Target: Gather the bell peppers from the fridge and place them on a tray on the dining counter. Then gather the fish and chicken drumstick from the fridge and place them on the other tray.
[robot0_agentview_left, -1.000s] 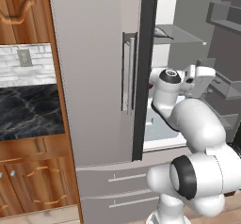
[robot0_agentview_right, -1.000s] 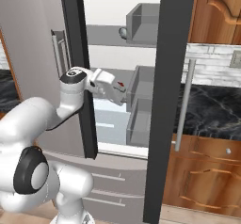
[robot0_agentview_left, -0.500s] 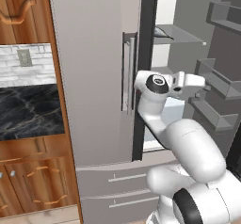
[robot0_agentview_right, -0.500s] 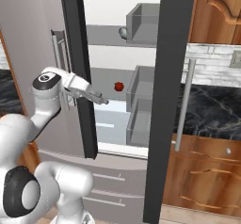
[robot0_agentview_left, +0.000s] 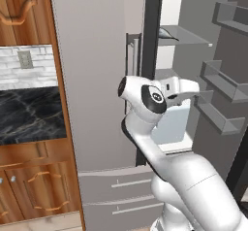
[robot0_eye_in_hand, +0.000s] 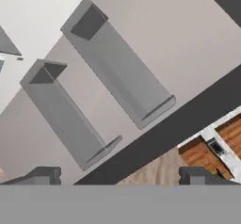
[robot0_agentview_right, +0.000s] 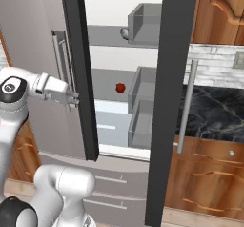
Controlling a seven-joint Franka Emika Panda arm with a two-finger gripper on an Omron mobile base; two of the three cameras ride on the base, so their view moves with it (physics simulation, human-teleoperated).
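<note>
Red bell pepper (robot0_agentview_right: 120,87) sits on the fridge shelf (robot0_agentview_right: 112,78).

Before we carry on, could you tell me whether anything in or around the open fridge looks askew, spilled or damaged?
Nothing stands out. The red bell pepper sits on its fridge shelf, the door bins look level, and the open gripper holds nothing.
</note>
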